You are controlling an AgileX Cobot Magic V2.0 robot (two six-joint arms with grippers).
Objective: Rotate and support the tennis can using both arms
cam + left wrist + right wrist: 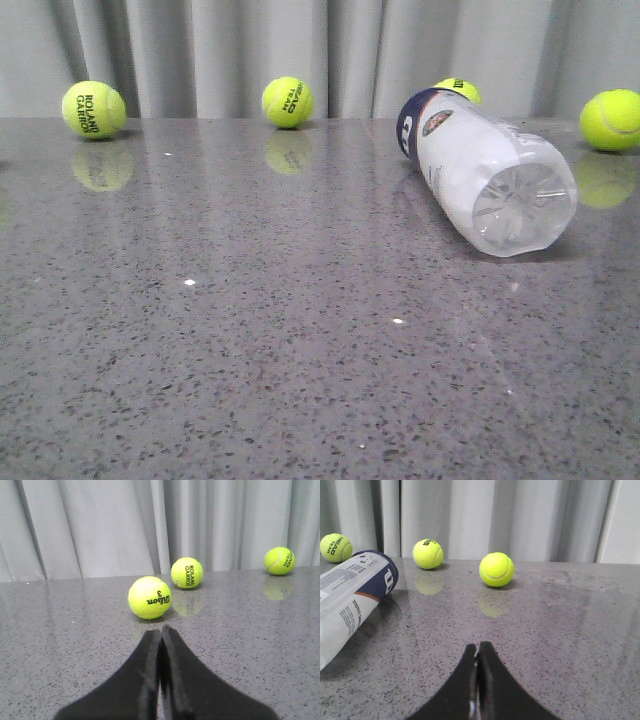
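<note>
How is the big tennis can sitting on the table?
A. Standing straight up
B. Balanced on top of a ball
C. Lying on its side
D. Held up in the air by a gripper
C. The tennis can lies on its side on the table, its clear bottom end turned toward the front camera and its navy band toward the curtain; neither the left gripper nor the right gripper touches it.

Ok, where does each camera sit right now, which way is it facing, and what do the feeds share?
Front: low over the table, facing the curtain; tennis can lying on its side at right; no arm shows.
Left wrist: on the left arm, facing the Wilson ball; left gripper shut.
Right wrist: on the right arm, facing the curtain; right gripper shut.
Shared: front and right wrist both show the can.
</note>
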